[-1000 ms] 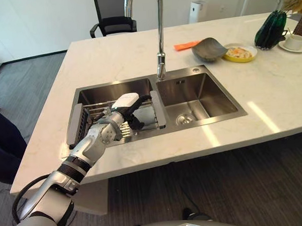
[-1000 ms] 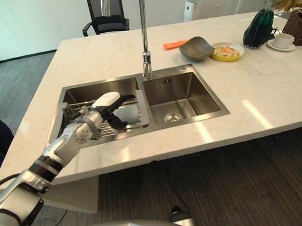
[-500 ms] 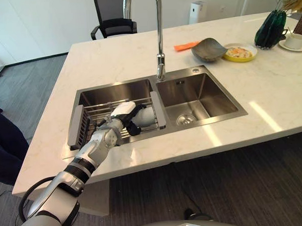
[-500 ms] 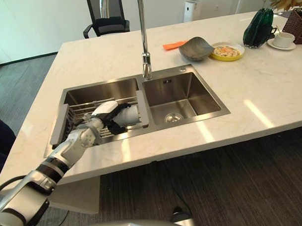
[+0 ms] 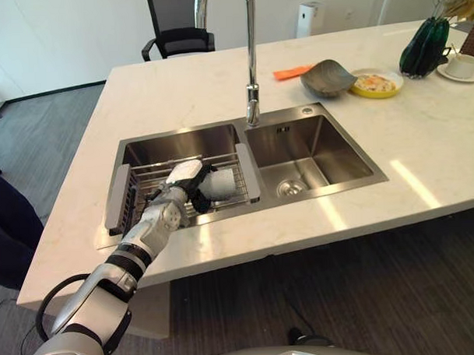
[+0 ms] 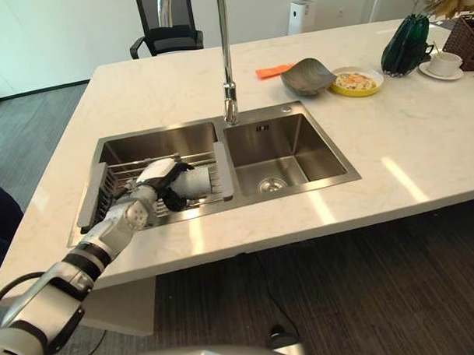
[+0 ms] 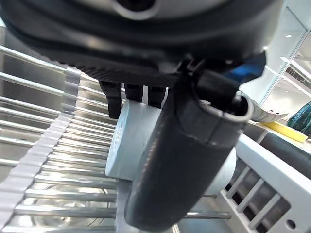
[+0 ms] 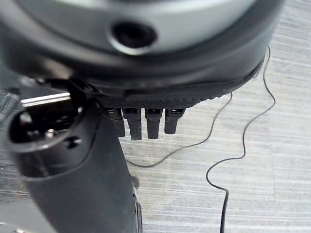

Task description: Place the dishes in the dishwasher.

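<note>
I am setting my left hand [image 5: 183,184] around a pale cup [image 5: 221,182] lying on the sink rack [image 5: 144,181], thumb and fingers curling on it. Next, I judge, comes a firm lift clear of the rack.

Left robot hand [image 6: 161,182] curling round a pale grey cylindrical cup [image 6: 197,181] lying on the wire dish rack [image 6: 115,179] in the steel sink's [image 6: 298,146] left basin, cream marble desk [image 6: 156,87] beyond the robot hand, tall chrome tap [image 6: 227,61] just past it

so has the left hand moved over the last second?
Yes. The left hand, closing on a white cup, has shifted left along the rack, away from the sink divider.
</note>
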Robot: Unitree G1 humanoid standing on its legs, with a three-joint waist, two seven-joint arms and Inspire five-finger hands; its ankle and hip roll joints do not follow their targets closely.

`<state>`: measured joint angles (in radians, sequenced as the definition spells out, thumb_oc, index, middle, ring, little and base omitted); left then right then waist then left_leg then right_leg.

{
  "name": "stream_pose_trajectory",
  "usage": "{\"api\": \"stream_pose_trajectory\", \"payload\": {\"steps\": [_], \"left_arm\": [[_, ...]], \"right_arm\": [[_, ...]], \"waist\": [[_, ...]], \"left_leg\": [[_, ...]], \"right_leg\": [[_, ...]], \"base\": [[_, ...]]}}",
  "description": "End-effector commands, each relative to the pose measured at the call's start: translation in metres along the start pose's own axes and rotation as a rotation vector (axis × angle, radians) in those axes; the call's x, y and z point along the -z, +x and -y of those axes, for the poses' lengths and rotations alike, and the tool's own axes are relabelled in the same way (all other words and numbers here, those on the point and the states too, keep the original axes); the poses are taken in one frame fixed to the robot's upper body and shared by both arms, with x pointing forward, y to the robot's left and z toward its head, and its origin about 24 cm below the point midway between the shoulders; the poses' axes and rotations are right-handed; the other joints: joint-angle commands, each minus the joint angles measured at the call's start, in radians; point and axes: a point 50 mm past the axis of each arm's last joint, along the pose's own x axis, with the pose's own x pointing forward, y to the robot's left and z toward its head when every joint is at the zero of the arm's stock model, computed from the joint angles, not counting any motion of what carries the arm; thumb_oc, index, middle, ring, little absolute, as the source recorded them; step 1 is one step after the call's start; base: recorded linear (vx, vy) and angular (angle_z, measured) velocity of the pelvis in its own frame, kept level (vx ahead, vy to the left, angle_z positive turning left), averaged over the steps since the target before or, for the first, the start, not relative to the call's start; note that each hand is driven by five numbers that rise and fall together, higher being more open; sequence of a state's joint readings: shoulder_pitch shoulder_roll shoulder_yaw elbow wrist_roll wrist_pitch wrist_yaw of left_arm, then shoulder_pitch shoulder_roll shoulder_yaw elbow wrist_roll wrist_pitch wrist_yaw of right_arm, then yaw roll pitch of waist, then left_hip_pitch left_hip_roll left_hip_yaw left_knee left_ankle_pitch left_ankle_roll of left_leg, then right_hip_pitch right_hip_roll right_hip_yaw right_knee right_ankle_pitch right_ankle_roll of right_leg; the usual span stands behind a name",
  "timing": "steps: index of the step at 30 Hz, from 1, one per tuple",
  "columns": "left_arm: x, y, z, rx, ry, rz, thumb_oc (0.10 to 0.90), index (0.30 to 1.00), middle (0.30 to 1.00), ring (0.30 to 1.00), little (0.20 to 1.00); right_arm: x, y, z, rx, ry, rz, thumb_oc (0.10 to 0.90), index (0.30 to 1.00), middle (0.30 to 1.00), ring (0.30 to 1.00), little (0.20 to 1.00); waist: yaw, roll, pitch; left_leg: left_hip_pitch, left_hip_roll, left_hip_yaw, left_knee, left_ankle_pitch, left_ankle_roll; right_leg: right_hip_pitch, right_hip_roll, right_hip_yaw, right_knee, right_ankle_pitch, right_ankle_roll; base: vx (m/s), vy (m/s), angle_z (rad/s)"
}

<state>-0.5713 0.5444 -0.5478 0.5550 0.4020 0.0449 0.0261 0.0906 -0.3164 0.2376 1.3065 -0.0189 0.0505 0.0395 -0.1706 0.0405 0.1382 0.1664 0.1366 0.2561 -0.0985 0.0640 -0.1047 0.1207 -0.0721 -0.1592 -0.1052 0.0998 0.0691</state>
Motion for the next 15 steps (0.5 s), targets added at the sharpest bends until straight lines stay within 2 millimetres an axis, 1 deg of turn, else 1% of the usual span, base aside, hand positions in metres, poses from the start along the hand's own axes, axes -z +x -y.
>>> {"api": "stream_pose_trajectory", "payload": {"steps": [1, 2, 3, 4, 6, 8, 9, 10, 11, 13, 14, 15], "left_arm": [[-0.034, 0.012, -0.061, -0.189, 0.045, 0.166, 0.4, 0.3, 0.3, 0.3, 0.3], [-0.034, 0.012, -0.061, -0.189, 0.045, 0.166, 0.4, 0.3, 0.3, 0.3, 0.3], [-0.041, 0.01, -0.066, -0.221, 0.025, 0.201, 0.4, 0.3, 0.3, 0.3, 0.3], [-0.043, 0.008, -0.068, -0.235, 0.012, 0.214, 0.4, 0.3, 0.3, 0.3, 0.3], [-0.043, 0.007, -0.07, -0.257, -0.01, 0.223, 0.4, 0.3, 0.3, 0.3, 0.3], [-0.049, -0.001, -0.086, -0.374, -0.102, 0.278, 0.4, 0.3, 0.3, 0.3, 0.3], [-0.049, -0.001, -0.086, -0.374, -0.102, 0.278, 0.4, 0.3, 0.3, 0.3, 0.3], [-0.051, -0.005, -0.092, -0.421, -0.158, 0.295, 0.4, 0.3, 0.3, 0.3, 0.3], [-0.05, -0.014, -0.102, -0.508, -0.266, 0.322, 0.4, 0.3, 0.3, 0.3, 0.3], [-0.049, -0.015, -0.102, -0.509, -0.268, 0.319, 0.4, 0.3, 0.3, 0.3, 0.3], [-0.05, -0.027, -0.112, -0.609, -0.439, 0.363, 0.4, 0.3, 0.3, 0.3, 0.3], [-0.05, -0.027, -0.112, -0.609, -0.439, 0.363, 0.4, 0.3, 0.3, 0.3, 0.3]], "right_arm": [[-0.008, 0.0, 0.014, 0.05, -0.035, 0.013, 0.8, 0.9, 0.9, 0.9, 0.9], [-0.008, 0.0, 0.014, 0.05, -0.035, 0.013, 0.8, 0.9, 0.9, 0.9, 0.9], [-0.009, 0.0, 0.014, 0.055, -0.035, 0.014, 0.8, 0.9, 0.9, 0.9, 0.9], [-0.009, 0.0, 0.013, 0.055, -0.034, 0.014, 0.8, 0.9, 0.9, 0.9, 0.9], [-0.008, 0.0, 0.012, 0.054, -0.035, 0.013, 0.8, 0.9, 0.9, 0.9, 0.9], [-0.01, 0.0, 0.01, 0.055, -0.031, 0.019, 0.8, 0.9, 0.9, 0.9, 0.9], [-0.01, 0.0, 0.01, 0.055, -0.031, 0.019, 0.8, 0.9, 0.9, 0.9, 0.9], [-0.011, 0.001, 0.009, 0.057, -0.029, 0.019, 0.8, 0.9, 0.9, 0.9, 0.9], [-0.011, 0.001, 0.008, 0.064, -0.02, 0.021, 0.8, 0.9, 0.9, 0.9, 0.9], [-0.011, 0.001, 0.008, 0.065, -0.023, 0.021, 0.8, 0.9, 0.9, 0.9, 0.9], [-0.01, 0.001, 0.007, 0.071, -0.005, 0.016, 0.8, 0.9, 0.9, 0.9, 0.9], [-0.01, 0.001, 0.007, 0.071, -0.005, 0.016, 0.8, 0.9, 0.9, 0.9, 0.9]], "waist": [[-0.005, -0.022, 0.016], [-0.005, -0.022, 0.016], [-0.001, -0.022, 0.015], [0.0, -0.023, 0.015], [0.002, -0.024, 0.014], [0.008, -0.029, 0.014], [0.008, -0.029, 0.014], [0.01, -0.031, 0.014], [0.014, -0.035, 0.014], [0.012, -0.034, 0.013], [0.019, -0.039, 0.013], [0.019, -0.039, 0.013]], "left_leg": [[0.019, -0.015, -0.012, 0.011, -0.093, -0.01], [0.019, -0.015, -0.012, 0.011, -0.093, -0.01], [0.019, -0.016, -0.013, 0.011, -0.094, -0.01], [0.019, -0.016, -0.014, 0.011, -0.094, -0.01], [0.019, -0.016, -0.014, 0.011, -0.094, -0.009], [0.018, -0.016, -0.016, 0.011, -0.094, -0.01], [0.018, -0.016, -0.016, 0.011, -0.094, -0.01], [0.017, -0.016, -0.017, 0.011, -0.094, -0.01], [0.015, -0.017, -0.021, 0.011, -0.095, -0.01], [0.015, -0.016, -0.021, 0.011, -0.096, -0.01], [0.011, -0.018, -0.026, 0.011, -0.096, -0.009], [0.011, -0.018, -0.026, 0.011, -0.096, -0.009]], "right_leg": [[0.039, -0.071, -0.07, 0.018, -0.12, 0.092], [0.039, -0.071, -0.07, 0.018, -0.12, 0.092], [0.039, -0.071, -0.071, 0.018, -0.119, 0.091], [0.04, -0.071, -0.071, 0.018, -0.12, 0.092], [0.041, -0.071, -0.072, 0.018, -0.12, 0.092], [0.041, -0.071, -0.074, 0.018, -0.12, 0.091], [0.041, -0.071, -0.074, 0.018, -0.12, 0.091], [0.041, -0.071, -0.074, 0.018, -0.121, 0.091], [0.041, -0.072, -0.076, 0.018, -0.121, 0.091], [0.041, -0.071, -0.076, 0.018, -0.121, 0.091], [0.038, -0.072, -0.079, 0.018, -0.12, 0.091], [0.038, -0.072, -0.079, 0.018, -0.12, 0.091]], "base": [[0.0, 0.0, 0.0], [0.0, 0.0, 0.0], [0.0, 0.0, 0.0], [0.0, 0.0, 0.0], [0.0, 0.0, 0.0], [0.0, 0.0, 0.0], [0.0, 0.0, 0.0], [0.0, 0.0, 0.0], [0.0, 0.0, 0.0], [0.0, 0.0, 0.0], [0.0, 0.0, 0.0], [0.0, 0.0, 0.0]]}}
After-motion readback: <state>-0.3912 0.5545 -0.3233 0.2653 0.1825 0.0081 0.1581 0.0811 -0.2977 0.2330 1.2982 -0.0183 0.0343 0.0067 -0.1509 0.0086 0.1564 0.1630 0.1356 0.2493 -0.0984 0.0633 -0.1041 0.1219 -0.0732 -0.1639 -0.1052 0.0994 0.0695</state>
